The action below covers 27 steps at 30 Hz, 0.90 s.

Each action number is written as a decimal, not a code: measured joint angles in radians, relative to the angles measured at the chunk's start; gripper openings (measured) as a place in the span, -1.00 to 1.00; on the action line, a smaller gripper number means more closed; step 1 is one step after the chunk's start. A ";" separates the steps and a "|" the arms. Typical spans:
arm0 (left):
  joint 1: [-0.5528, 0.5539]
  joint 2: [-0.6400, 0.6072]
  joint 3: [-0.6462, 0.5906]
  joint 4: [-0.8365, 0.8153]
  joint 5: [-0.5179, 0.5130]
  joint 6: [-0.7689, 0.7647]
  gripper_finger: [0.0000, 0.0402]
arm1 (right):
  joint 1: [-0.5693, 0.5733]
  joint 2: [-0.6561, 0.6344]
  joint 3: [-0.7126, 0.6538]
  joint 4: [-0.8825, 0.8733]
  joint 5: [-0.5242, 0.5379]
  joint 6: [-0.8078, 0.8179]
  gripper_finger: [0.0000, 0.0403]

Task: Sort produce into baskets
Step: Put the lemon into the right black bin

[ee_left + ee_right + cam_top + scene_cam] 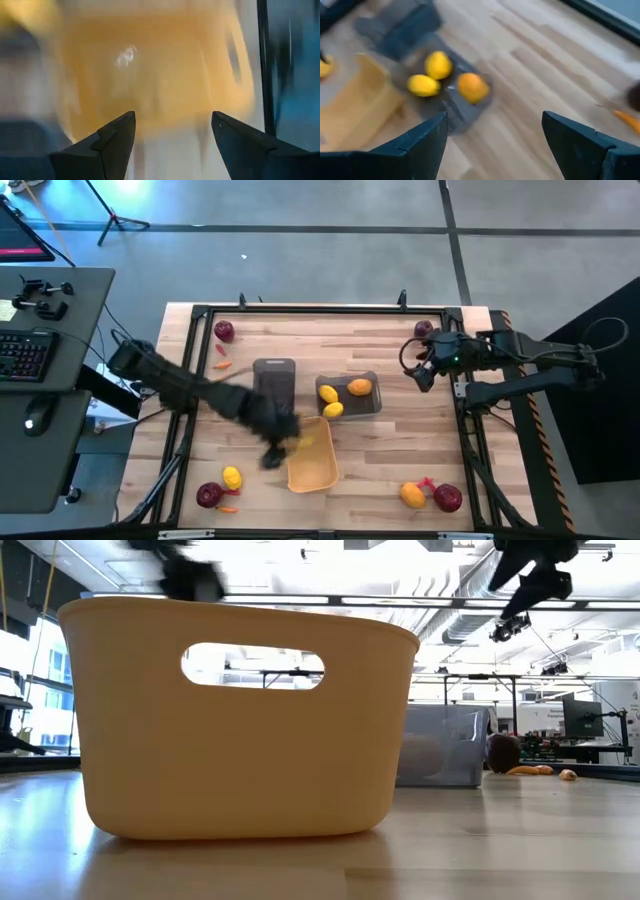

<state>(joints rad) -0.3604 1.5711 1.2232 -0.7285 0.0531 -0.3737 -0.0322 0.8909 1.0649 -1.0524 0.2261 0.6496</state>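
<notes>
The yellow-orange basket (312, 454) stands near the table's middle front. One dark grey basket (352, 396) holds two yellow ovals and an orange one (472, 87). The other grey basket (273, 381) stands to its left. My left gripper (275, 442) is open and empty just above the yellow basket's left rim, which fills its wrist view (160, 75). My right gripper (420, 373) is open and empty, high near the far right. Loose produce lies at the corners: a dark red ball (224, 331), a yellow oval (232, 477), a red ball (209, 495).
At the front right lie an orange oval (411, 495), a dark red ball (447, 497) and a small red piece. A carrot-like piece (222, 364) lies at the far left. A dark frame rail (320, 311) rims the table. A desk with keyboard (25, 355) stands left.
</notes>
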 joint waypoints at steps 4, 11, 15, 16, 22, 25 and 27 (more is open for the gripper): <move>-0.123 0.002 0.000 -0.167 0.069 0.139 0.23 | 0.000 0.000 0.000 0.066 -0.038 0.001 0.55; -0.260 0.016 -0.030 -0.179 0.129 0.246 0.23 | 0.000 0.004 0.000 0.093 -0.040 0.110 0.55; -0.313 0.016 -0.102 -0.141 0.160 0.285 0.23 | 0.000 0.015 0.000 0.093 -0.040 0.111 0.55; -0.322 0.016 -0.118 -0.135 0.160 0.301 0.23 | 0.000 0.020 0.000 0.093 -0.039 0.110 0.55; -0.324 0.016 -0.202 -0.134 0.159 0.351 0.23 | 0.000 0.064 0.000 0.093 -0.036 0.117 0.55; -0.320 0.016 -0.227 -0.127 0.157 0.351 0.23 | 0.000 0.092 0.000 0.093 -0.036 0.110 0.55; -0.321 0.016 -0.233 -0.123 0.157 0.351 0.23 | 0.000 0.111 0.000 0.093 -0.036 0.096 0.55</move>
<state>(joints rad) -0.6811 1.5875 0.9906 -0.8519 0.2100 -0.0223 -0.0322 1.0022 1.0649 -0.9596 0.1899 0.7460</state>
